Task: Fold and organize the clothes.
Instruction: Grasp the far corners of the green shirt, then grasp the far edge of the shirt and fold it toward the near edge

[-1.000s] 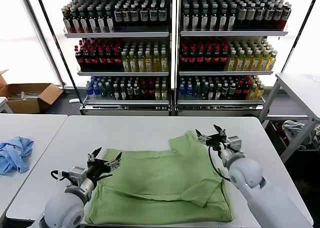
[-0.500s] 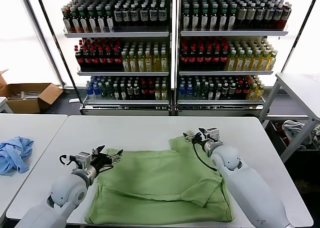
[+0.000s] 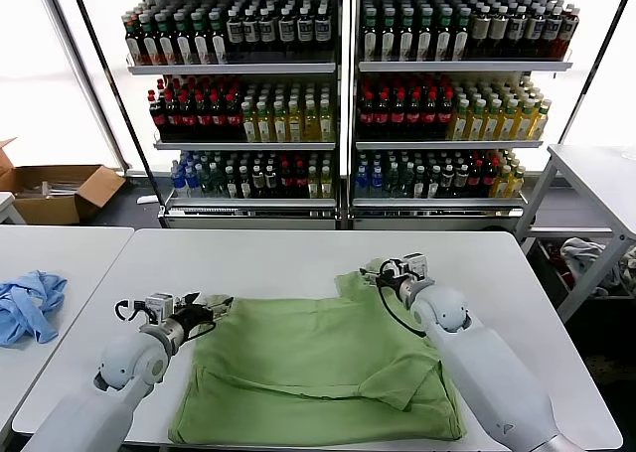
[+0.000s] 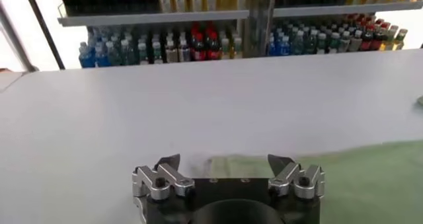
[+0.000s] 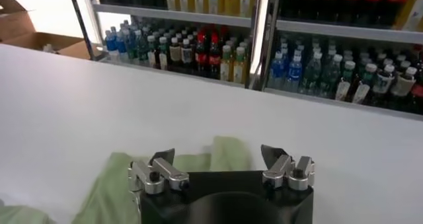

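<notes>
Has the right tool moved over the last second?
Yes. The right tool has shifted toward the robot's left and toward the shelves, now over the far sleeve of the green polo shirt.

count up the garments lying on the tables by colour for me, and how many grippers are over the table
Light green garments: 1, the polo shirt on the middle table.
Light blue garments: 1, the bunched garment on the table to the robot's left.
Grippers: 2, the left gripper at the shirt's far-left corner, open, and the right gripper at its far edge, open.
Total: 4.
</notes>
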`<action>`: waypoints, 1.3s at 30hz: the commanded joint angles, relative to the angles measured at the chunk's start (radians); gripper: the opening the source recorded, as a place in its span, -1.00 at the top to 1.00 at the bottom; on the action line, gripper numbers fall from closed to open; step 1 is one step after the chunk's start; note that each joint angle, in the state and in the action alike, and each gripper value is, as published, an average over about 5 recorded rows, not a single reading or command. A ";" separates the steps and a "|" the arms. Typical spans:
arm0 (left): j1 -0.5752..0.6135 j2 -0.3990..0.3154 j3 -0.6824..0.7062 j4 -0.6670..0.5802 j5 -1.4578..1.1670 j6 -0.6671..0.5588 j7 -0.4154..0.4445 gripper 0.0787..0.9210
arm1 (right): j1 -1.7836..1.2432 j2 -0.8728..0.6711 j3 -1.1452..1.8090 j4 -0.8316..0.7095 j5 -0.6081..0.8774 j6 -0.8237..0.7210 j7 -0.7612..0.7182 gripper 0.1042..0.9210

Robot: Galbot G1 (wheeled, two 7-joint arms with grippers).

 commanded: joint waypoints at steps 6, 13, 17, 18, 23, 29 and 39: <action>0.026 -0.011 -0.014 0.061 -0.004 -0.009 0.032 -0.76 | -0.025 0.009 0.008 -0.028 -0.040 -0.001 -0.038 -0.45; 0.036 -0.015 -0.013 0.056 0.012 -0.026 0.048 -0.45 | -0.047 -0.003 0.010 0.001 -0.053 0.009 -0.047 0.06; 0.048 -0.014 -0.010 0.039 0.031 -0.048 0.062 -0.19 | -0.057 -0.010 0.013 0.017 -0.058 0.017 -0.046 0.31; 0.053 -0.014 -0.009 0.033 0.038 -0.059 0.065 -0.12 | -0.059 -0.010 0.015 0.019 -0.058 0.019 -0.045 0.38; 0.082 -0.012 -0.002 -0.011 0.060 -0.104 0.080 0.23 | -0.067 -0.014 0.020 0.033 -0.060 0.025 -0.044 0.72; 0.092 -0.010 0.004 -0.048 0.060 -0.140 0.077 0.64 | -0.077 -0.024 0.017 0.054 -0.072 0.043 -0.044 0.98; 0.091 0.014 -0.020 -0.122 0.035 -0.242 0.014 0.98 | -0.093 -0.088 0.028 0.172 -0.075 0.216 0.002 0.98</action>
